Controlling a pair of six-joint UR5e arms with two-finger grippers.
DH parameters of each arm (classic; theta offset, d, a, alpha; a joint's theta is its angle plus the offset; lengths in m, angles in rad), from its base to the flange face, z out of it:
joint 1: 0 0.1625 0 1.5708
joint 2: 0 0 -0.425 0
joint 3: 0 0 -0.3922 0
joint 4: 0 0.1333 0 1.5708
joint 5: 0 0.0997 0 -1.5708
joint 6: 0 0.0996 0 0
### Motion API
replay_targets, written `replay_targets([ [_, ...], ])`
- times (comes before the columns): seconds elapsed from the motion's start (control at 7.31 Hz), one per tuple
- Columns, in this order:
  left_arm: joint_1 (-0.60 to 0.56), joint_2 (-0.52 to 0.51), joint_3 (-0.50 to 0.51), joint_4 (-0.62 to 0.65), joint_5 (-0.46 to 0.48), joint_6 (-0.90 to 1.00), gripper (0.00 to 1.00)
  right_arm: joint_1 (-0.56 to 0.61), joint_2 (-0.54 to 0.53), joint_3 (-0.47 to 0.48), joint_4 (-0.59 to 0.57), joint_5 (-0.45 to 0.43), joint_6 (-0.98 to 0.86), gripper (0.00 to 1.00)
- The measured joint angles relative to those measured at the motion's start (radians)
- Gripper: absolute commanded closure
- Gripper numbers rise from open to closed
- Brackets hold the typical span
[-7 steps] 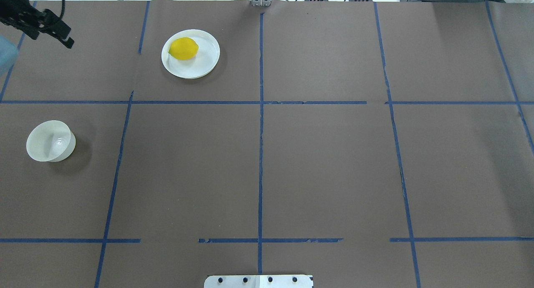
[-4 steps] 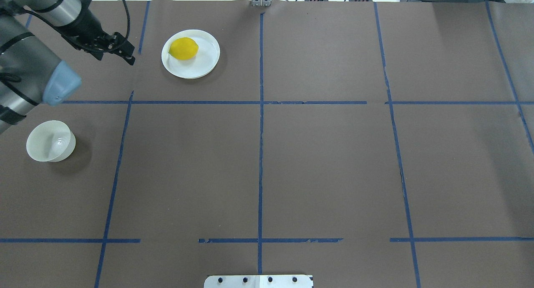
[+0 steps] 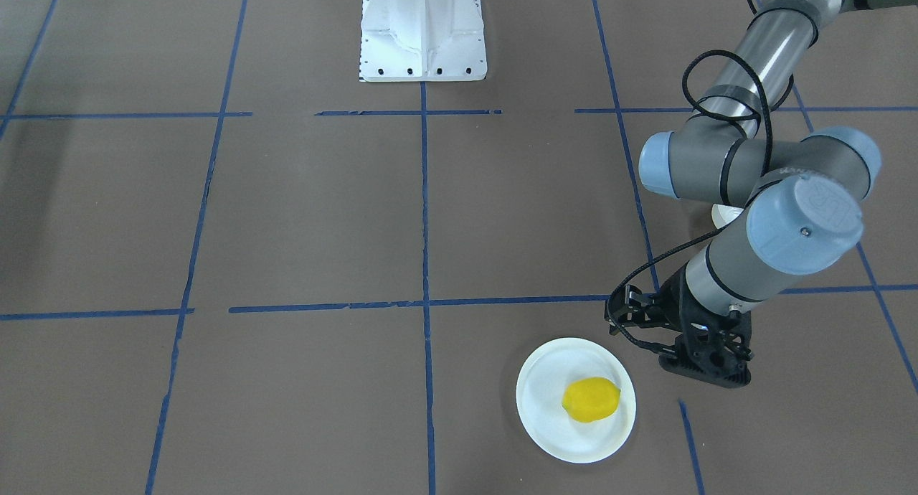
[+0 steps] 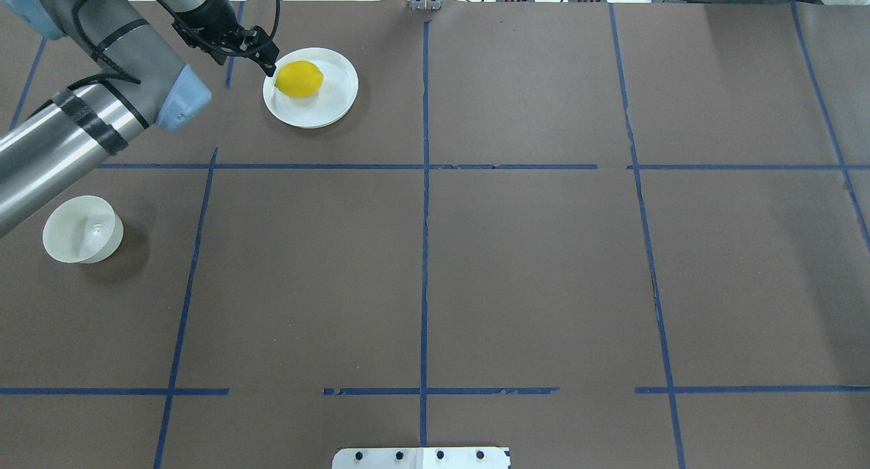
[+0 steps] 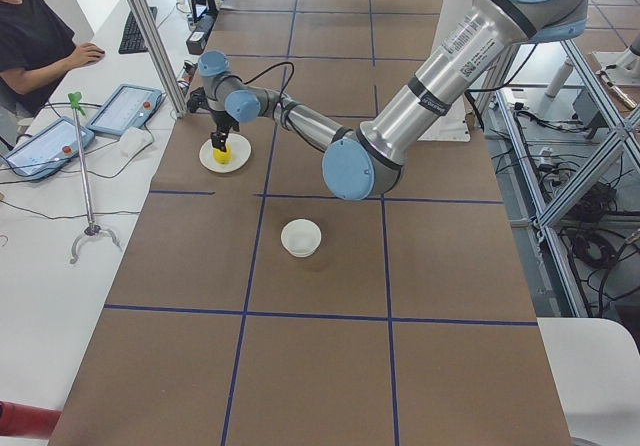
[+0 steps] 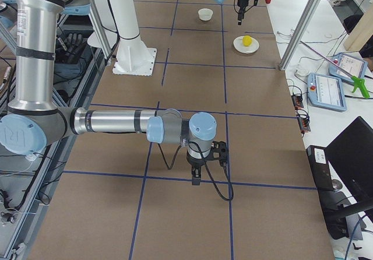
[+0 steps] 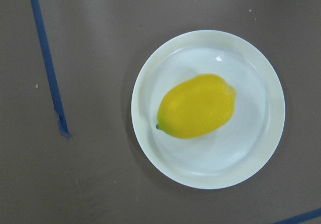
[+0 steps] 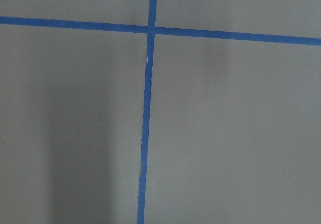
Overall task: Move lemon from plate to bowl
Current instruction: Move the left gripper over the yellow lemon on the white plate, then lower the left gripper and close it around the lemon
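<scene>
I see desk (image 4: 516,265) in matte brown paper with blue tape grid (image 4: 424,251). Left arm (image 4: 61,143) crosses overhead view between plate and bowl. Plate (image 4: 336,98): flat, white, by far edge, left of middle. Bowl (image 4: 83,229): deep, thin-walled, by left edge. Lemon (image 4: 299,79): dimpled yellow oval on plate, long axis along far edge, tip toward left edge. Left gripper (image 4: 269,62) just beside that tip, jaws look parted, holding nothing. Right gripper (image 6: 196,181): jaws, cannot tell.

lemon (image 7: 196,106) on plate (image 7: 261,148), blue tape (image 7: 46,63)

The only legible marking is "UR" on the left arm's blue joint cap (image 3: 805,222).
</scene>
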State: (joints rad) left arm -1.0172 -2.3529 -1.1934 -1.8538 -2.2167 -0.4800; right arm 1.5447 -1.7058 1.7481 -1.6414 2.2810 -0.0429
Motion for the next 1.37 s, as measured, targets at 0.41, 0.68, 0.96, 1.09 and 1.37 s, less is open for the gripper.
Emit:
replay_targets([
  [0.41,0.017,-0.096,0.180,-0.117,0.009,0.221,0.00,0.000,0.000,0.000,0.000,0.000,0.000,0.00],
  [0.68,0.027,-0.146,0.282,-0.195,0.030,0.352,0.01,0.000,0.000,0.001,0.000,0.000,0.000,0.00],
  [0.96,0.032,-0.188,0.369,-0.257,0.088,0.570,0.02,0.000,0.000,0.000,0.000,0.000,0.000,0.00],
  [1.09,0.033,-0.197,0.406,-0.300,0.100,0.651,0.02,0.000,0.000,0.000,0.000,0.000,0.000,0.00],
  [1.37,0.040,-0.207,0.463,-0.351,0.107,0.741,0.02,0.000,0.000,0.001,0.000,0.000,-0.001,0.00],
])
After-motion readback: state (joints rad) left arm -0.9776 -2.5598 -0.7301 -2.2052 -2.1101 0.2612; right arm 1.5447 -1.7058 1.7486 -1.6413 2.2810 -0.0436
